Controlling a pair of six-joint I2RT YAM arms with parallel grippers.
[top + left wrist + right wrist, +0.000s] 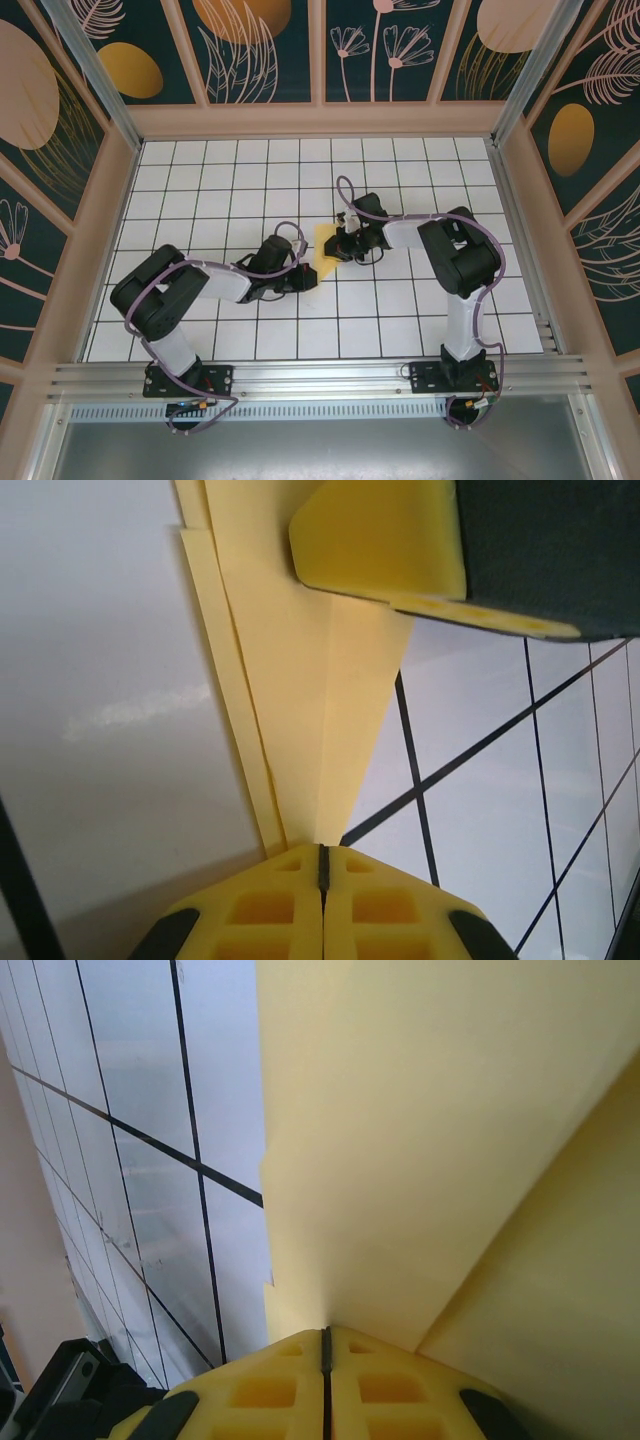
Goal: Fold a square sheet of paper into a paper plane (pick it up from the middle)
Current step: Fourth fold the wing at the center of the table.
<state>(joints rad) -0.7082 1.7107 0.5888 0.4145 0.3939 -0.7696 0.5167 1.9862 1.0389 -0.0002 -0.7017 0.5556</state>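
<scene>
Gripping one creased yellow sheet (323,250) over one gridded bench (200,190) with two clamped sets: left jaws on tip, right jaws on broad part.

Brightly, evenly lit from above, with faint shadows; glary on the counter (130,715), blurred close up in both wrist views.

A robot lab cell: gridded table (220,180), aluminium rails (320,378), floral-printed enclosure walls (265,50).
</scene>
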